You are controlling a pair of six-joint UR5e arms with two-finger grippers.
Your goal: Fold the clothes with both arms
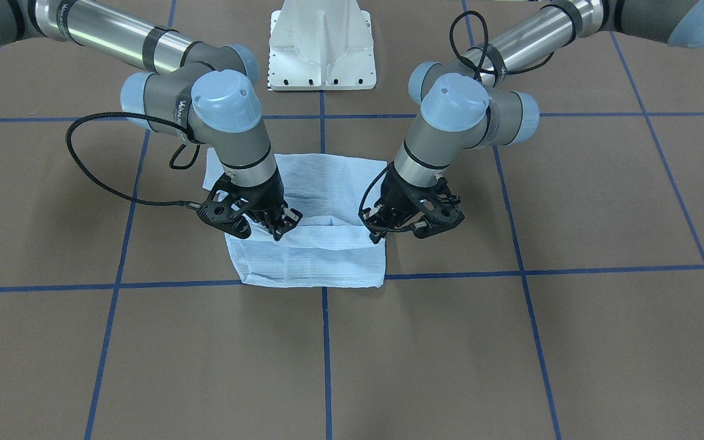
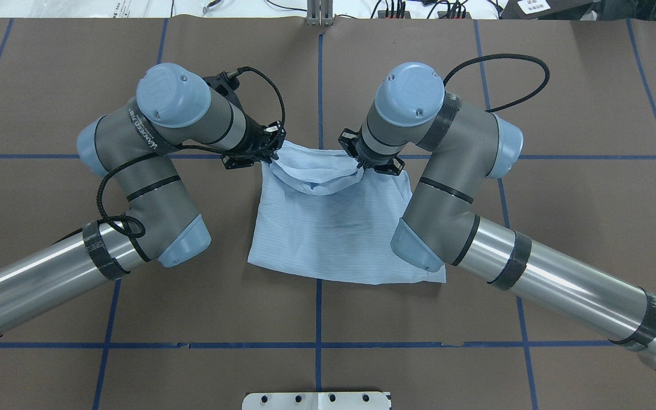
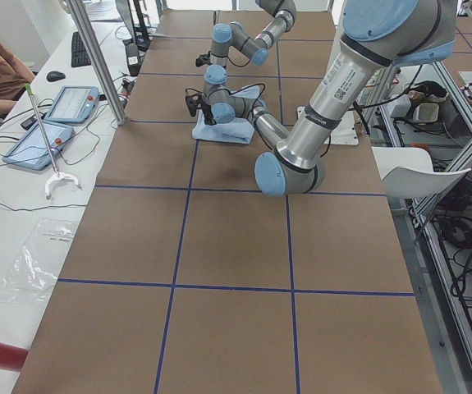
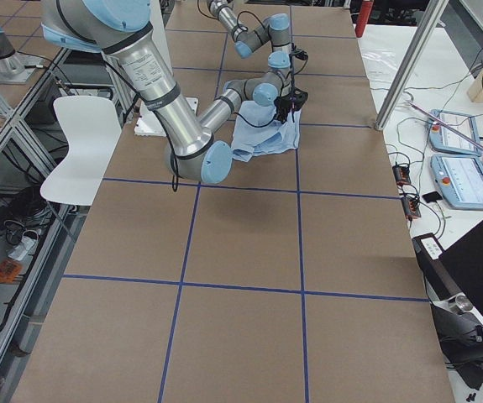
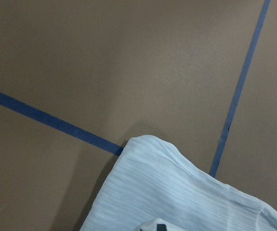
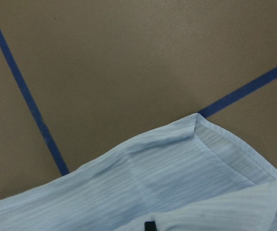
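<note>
My left gripper (image 2: 264,156) and right gripper (image 2: 363,166) each pinch an upper corner of the pale blue, finely striped shirt (image 2: 328,228), a folded rectangle at frame centre; the held edge sags between them.

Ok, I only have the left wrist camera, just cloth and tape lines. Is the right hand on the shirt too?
Observer: Yes. In the overhead view the right hand pinches the far edge of the shirt, to the right of the left hand.
Operator: Is that edge off the table?
Observer: Yes, it is lifted and sags in a curve between the two hands.
Operator: And the rest of it?
Observer: The near part lies flat on the table, in a rough rectangle.
</note>
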